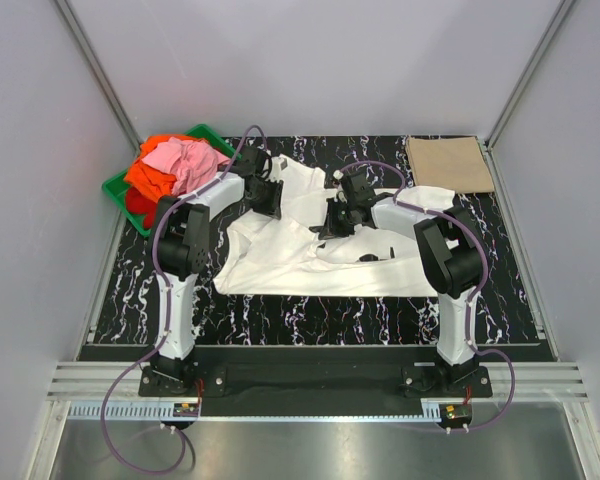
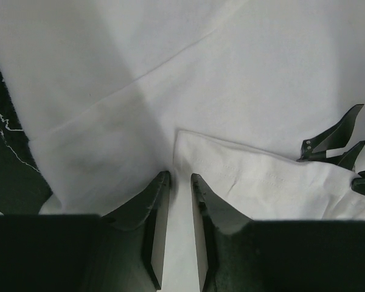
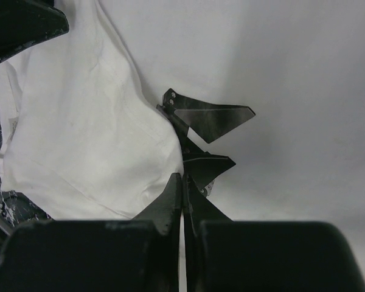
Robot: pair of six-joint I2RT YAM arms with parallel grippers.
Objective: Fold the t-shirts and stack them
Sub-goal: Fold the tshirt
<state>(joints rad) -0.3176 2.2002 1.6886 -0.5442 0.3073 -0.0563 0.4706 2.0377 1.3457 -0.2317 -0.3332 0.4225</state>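
A white t-shirt (image 1: 280, 265) with small black printed marks (image 3: 210, 118) lies rumpled and spread across the middle of the dark marbled table (image 1: 310, 320). My left gripper (image 1: 269, 200) rests on its upper left part. In the left wrist view this gripper (image 2: 180, 177) is open by a narrow gap, with white cloth (image 2: 261, 61) beneath and nothing pinched. My right gripper (image 1: 337, 222) sits near the shirt's centre. It (image 3: 182, 177) is shut at the edge of a folded layer (image 3: 79, 140), pinching the white cloth beside the black marks.
A tan cardboard sheet (image 1: 450, 163) lies flat at the back right corner. A green crate (image 1: 115, 188) at the back left holds a heap of pink (image 1: 185, 160), orange (image 1: 150, 172) and red (image 1: 138, 205) t-shirts. Grey walls enclose the table.
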